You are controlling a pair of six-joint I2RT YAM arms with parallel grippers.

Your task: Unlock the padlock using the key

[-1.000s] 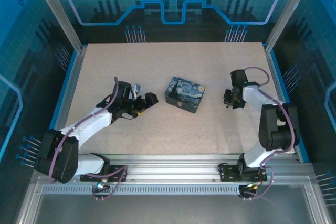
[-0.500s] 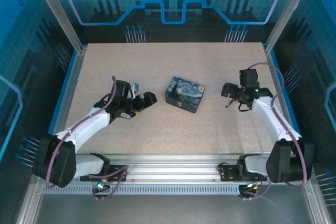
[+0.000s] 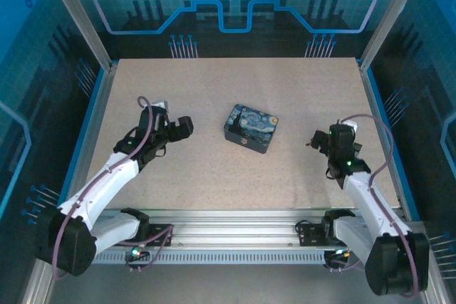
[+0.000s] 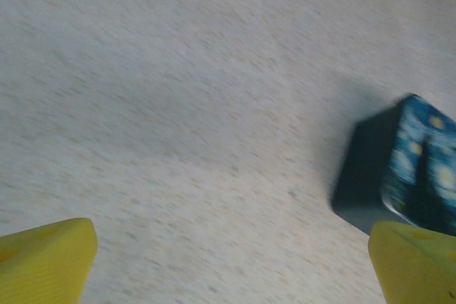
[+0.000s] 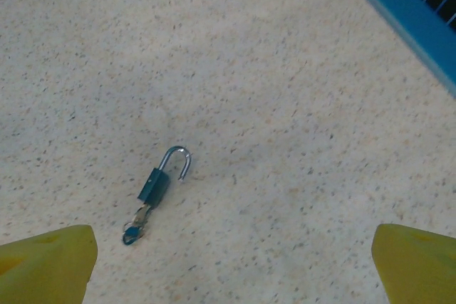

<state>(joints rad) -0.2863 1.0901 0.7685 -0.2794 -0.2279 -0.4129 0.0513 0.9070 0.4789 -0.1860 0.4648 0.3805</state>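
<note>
Padlock (image 5: 154, 186) lay on the table (image 5: 299, 105), shackle swung open, key (image 5: 135, 228) apparently in its base, so unlocking judged done; right gripper (image 5: 229, 265) hung above it, jaws apart and empty, left gripper (image 4: 231, 261) likewise spread near the painted box (image 4: 417, 165).

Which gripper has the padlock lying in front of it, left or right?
The right gripper: the small dark padlock, silver shackle swung open, lies ahead of its open jaws. The left gripper faces the blue-and-yellow painted box instead.
</note>
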